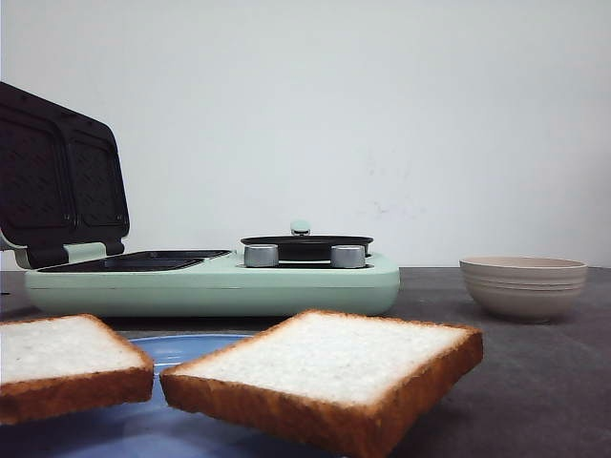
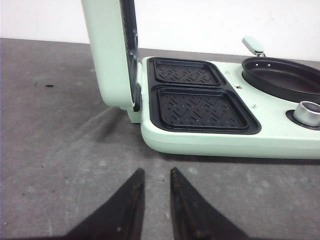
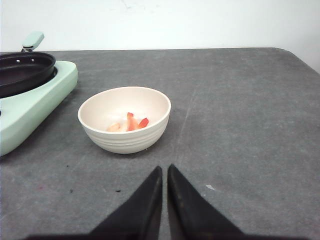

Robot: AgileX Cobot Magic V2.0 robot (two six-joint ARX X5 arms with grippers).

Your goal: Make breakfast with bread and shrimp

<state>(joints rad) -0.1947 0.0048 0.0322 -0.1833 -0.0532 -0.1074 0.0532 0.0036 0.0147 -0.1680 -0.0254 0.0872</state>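
Two slices of white bread with brown crust lie on a blue plate (image 1: 181, 349) at the front: one at the left (image 1: 59, 363), one in the middle (image 1: 329, 367). Pink shrimp pieces (image 3: 131, 123) lie in a cream bowl (image 3: 125, 135), which also shows in the front view (image 1: 523, 286) at the right. My left gripper (image 2: 156, 172) is empty, its jaws a small gap apart, low over the table before the sandwich maker. My right gripper (image 3: 164, 169) is shut and empty, just short of the bowl. Neither gripper shows in the front view.
A mint-green breakfast maker (image 1: 210, 281) stands at the back left, its lid (image 1: 59, 176) raised. Two black ribbed grill plates (image 2: 200, 107) lie open. A black frying pan (image 2: 282, 76) sits on its right side, with silver knobs (image 1: 261, 255) in front.
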